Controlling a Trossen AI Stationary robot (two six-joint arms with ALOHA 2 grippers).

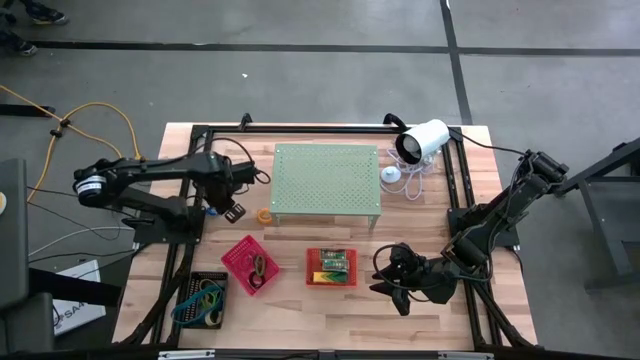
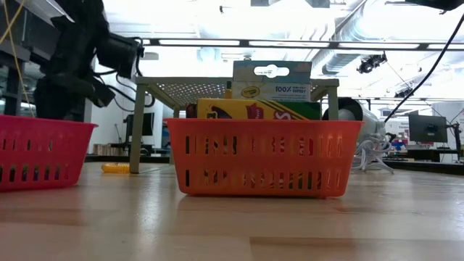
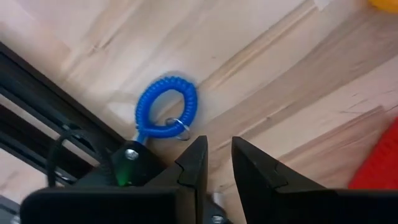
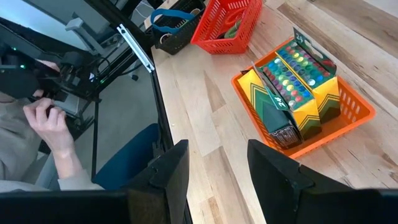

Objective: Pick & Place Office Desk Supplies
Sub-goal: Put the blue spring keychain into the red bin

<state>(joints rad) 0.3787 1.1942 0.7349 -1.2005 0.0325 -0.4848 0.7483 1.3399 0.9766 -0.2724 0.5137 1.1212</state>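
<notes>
Left gripper (image 3: pixel 219 146), fingers parted by a narrow gap and pinching nothing, poised low over the wooden table (image 3: pixel 292 81) at centre-left of the high view. Just ahead of the fingertips, flat on the boards beside the black frame rail (image 3: pixel 37 106): blue coiled loop (image 3: pixel 166 112) with a small metal ring at its near edge.

Judged step in hand: picking up that loop. To do it well, open wider first, advance until one finger sits inside the coil and the other outside, lower almost to the wood, then close on a single side of the coil rather than across the whole circle. Keep clear of the rail; springy coil likely to squirm or roll out of a shallow pinch.

Farther along the table, toward the lower edge of the high view: black tray (image 1: pixel 192 282) with rubber-band loops (image 1: pixel 207 297), pink tray (image 1: pixel 232 250), red tray (image 1: pixel 311 268) with green-labelled packs (image 1: pixel 335 262).

Beyond, at upper centre: pale green perforated stand (image 1: pixel 327 178).

Right gripper (image 4: pixel 217 162), fingers spread and empty, waiting at lower right of the high view.
</notes>
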